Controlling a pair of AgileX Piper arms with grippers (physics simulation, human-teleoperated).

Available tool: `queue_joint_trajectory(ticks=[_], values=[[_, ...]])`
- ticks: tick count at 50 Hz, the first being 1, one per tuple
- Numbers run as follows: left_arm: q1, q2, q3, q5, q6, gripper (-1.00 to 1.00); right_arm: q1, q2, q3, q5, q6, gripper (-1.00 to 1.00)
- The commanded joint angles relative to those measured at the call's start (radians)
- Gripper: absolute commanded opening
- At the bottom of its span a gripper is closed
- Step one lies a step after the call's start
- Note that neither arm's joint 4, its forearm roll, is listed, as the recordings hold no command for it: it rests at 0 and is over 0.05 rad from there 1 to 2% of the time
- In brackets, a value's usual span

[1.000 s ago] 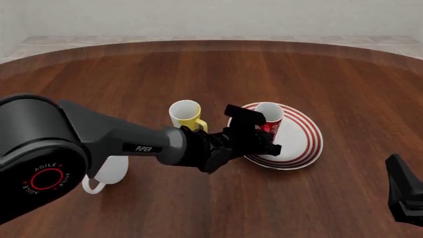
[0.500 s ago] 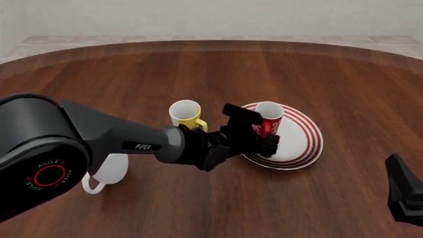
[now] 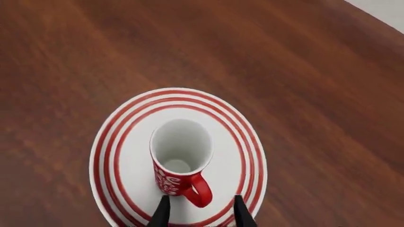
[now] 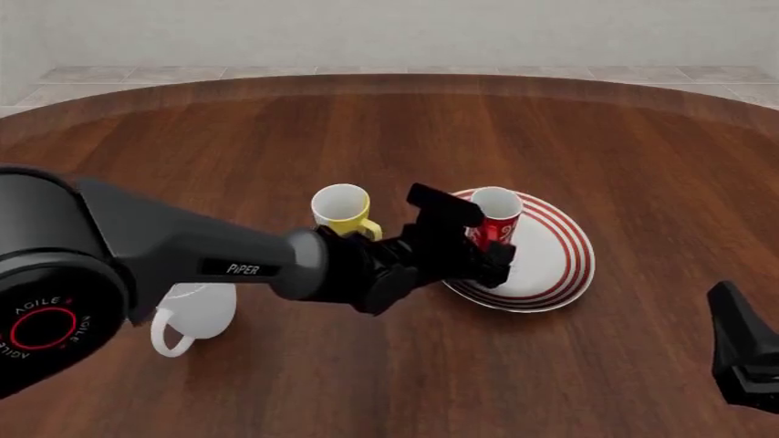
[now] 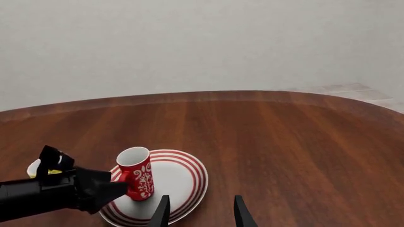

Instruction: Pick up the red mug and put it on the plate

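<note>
The red mug (image 4: pixel 497 215) stands upright on the plate (image 4: pixel 567 248), its white inside facing up in the left wrist view (image 3: pixel 181 150). In that view the plate (image 3: pixel 113 142) lies all around the mug. My left gripper (image 4: pixel 472 240) is open just in front of the mug, on its handle side. The handle (image 3: pixel 199 190) reaches slightly between the fingertips (image 3: pixel 162 212) without touching them. My right gripper (image 5: pixel 200 213) is open and holds nothing; it hangs low at the front right (image 4: pixel 742 354), well away from the plate (image 5: pixel 183 175) and the red mug (image 5: pixel 137 178).
A yellow-and-white mug (image 4: pixel 342 211) stands just left of the plate, close behind the left arm's wrist. A big white mug (image 4: pixel 202 316) sits at the front left, partly behind the left arm. The round wooden table's far edge runs along the back.
The left gripper has barely moved and is still close to the red mug. The mug has stayed upright on the plate. The right arm has barely moved.
</note>
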Motion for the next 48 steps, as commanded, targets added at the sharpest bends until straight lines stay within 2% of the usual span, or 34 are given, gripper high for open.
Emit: queue_joint_trajectory(ticks=[1, 7, 16, 24, 30, 36, 40, 44, 48], values=[[-0.019, -0.083, 0.05, -0.004, 0.013, 1.0, 0.0, -0.002, 0.0, 0.003, -0.004, 1.0], [-0.032, -0.144, 0.087, -0.002, 0.0, 1.0, 0.001, -0.018, 0.0, 0.018, -0.007, 1.0], [-0.04, -0.216, 0.131, 0.002, 0.018, 1.0, 0.003, -0.026, 0.0, 0.024, -0.013, 1.0], [-0.056, -0.344, 0.187, 0.031, 0.046, 1.0, 0.009, -0.033, 0.0, 0.03, -0.021, 1.0], [-0.072, -0.502, 0.235, 0.071, 0.088, 1.0, 0.012, -0.034, 0.0, 0.029, -0.026, 1.0], [-0.096, -0.627, 0.261, 0.118, 0.077, 1.0, 0.017, -0.048, 0.001, 0.039, -0.032, 1.0], [-0.113, -0.709, 0.281, 0.138, 0.118, 1.0, 0.017, -0.053, 0.0, 0.04, -0.035, 1.0], [-0.126, -0.789, 0.293, 0.177, 0.105, 1.0, 0.016, -0.055, 0.0, 0.039, -0.031, 1.0], [-0.123, -0.885, 0.312, 0.202, 0.158, 1.0, 0.017, -0.055, 0.0, 0.036, -0.034, 1.0]])
